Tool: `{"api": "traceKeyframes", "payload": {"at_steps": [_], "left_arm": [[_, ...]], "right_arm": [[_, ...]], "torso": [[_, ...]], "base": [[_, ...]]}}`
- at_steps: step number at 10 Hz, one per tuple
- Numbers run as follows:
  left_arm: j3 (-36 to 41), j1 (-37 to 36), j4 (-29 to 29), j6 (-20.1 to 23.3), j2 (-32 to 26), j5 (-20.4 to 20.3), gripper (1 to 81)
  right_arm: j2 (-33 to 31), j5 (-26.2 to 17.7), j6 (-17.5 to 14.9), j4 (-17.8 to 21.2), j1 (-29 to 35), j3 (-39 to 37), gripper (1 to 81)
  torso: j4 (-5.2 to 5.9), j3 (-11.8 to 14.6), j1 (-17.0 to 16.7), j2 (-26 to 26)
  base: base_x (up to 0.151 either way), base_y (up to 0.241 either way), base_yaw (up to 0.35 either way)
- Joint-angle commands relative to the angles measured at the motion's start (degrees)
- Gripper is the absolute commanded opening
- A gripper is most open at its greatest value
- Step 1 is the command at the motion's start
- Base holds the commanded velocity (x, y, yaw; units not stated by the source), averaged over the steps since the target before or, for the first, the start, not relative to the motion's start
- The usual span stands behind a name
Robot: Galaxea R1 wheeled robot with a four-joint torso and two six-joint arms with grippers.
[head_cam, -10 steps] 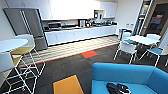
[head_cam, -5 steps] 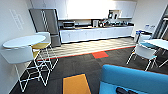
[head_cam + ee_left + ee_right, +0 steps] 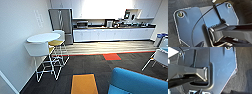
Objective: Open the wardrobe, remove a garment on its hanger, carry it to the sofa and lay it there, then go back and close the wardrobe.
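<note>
The blue sofa [image 3: 140,83] fills the near right corner of the head view, its curved back rising over the dark carpet. In the left wrist view the robot's dark plate [image 3: 209,21] hangs over dark carpet. The right wrist view shows the same kind of plate [image 3: 221,68] above carpet. No garment or hanger lies on the part of the sofa that I see.
A round white high table [image 3: 43,38] with white wire-legged stools [image 3: 37,48] stands against the left wall. A steel fridge [image 3: 61,23] and a long white kitchen counter [image 3: 112,33] line the far wall. A white chair [image 3: 161,56] sits at the right edge. An orange carpet tile [image 3: 83,83] lies ahead.
The whole head view has slid to the right, so the camera has turned left. The table and fridge now sit nearer the middle and the sofa lies further right.
</note>
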Motion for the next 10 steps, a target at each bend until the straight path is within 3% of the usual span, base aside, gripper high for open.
{"api": "traceKeyframes", "payload": {"at_steps": [1, 10], "left_arm": [[0.2, -2.0, 0.6, 0.1, 0.0, 2.3, 81.1], [0.2, -1.9, 0.6, 0.5, 0.1, 2.4, 81.1]], "right_arm": [[0.1, -3.4, 0.0, -0.1, 1.3, 0.0, 81.1], [0.2, -3.5, 0.0, -0.2, 1.4, 0.0, 81.1]], "torso": [[0.00, 0.0, 0.0, 0.0], [0.00, 0.0, 0.0, 0.0]], "base": [[0.000, 0.000, 0.355], [0.000, 0.000, 0.355]]}}
